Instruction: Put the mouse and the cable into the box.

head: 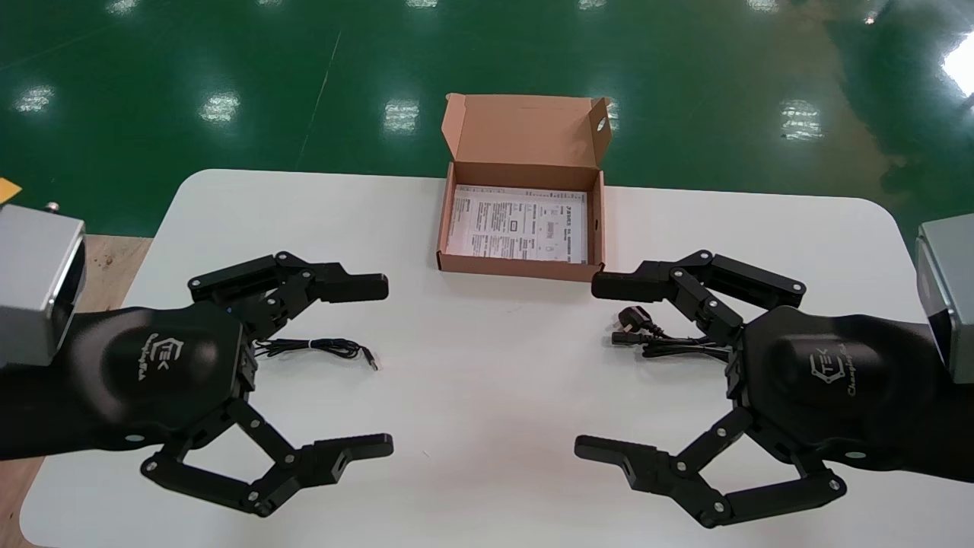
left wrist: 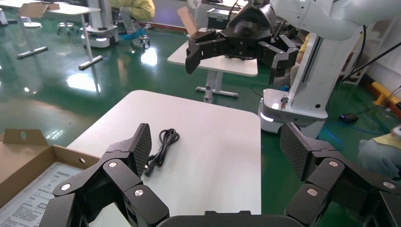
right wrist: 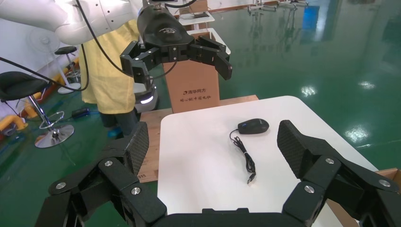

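While both claws hang apart, left claw point(head: 386, 365) over the mouse point(right wrist: 253, 126) at the table's point(head: 487, 426) left edge, right claw point(head: 587, 365) over the cable point(head: 658, 341) at its right, pinch the mouse body, not its cord point(head: 319, 348), for the far-edge box point(head: 517, 266).

box point(head: 525, 133): brown cardboard, dull | sheet point(head: 517, 224) in it: thin printed paper | desk point(head: 487, 426): white, smooth, a bit dull | floor point(head: 152, 46): green, very shiny | mouse point(right wrist: 253, 126): black plastic, shiny top | cable point(head: 673, 348): black, looks rubbery | left hand point(head: 380, 365) and right hand point(head: 593, 367): dull black plastic, bumpy finger pads point(left wrist: 142, 144)
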You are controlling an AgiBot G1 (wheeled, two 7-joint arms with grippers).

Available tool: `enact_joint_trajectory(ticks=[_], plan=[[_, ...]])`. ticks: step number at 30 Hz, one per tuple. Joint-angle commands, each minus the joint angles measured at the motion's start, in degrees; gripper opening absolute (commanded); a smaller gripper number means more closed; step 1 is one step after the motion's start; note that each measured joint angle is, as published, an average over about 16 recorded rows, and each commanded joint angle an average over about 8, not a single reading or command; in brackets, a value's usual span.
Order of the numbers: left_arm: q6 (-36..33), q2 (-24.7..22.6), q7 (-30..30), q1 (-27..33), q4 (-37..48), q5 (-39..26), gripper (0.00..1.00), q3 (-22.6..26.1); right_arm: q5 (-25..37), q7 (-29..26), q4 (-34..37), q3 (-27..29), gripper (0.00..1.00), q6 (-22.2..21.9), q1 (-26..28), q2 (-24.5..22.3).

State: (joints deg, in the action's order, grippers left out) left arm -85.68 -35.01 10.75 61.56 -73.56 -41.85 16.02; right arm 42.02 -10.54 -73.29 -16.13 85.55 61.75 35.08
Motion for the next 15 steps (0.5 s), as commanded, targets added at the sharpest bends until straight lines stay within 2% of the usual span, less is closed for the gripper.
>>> enact_joint_trajectory(ticks=[1, 15], plan=[[0.0, 0.0, 0.0, 0.0, 0.0, 0.0, 1.00, 0.0, 0.0, 0.0, 0.0, 0.0, 1.00, 0.0, 0.0, 0.0], [0.0, 0.0, 0.0, 0.0, 0.0, 0.0, 1.00, 0.0, 0.0, 0.0, 0.0, 0.0, 1.00, 0.0, 0.0, 0.0]])
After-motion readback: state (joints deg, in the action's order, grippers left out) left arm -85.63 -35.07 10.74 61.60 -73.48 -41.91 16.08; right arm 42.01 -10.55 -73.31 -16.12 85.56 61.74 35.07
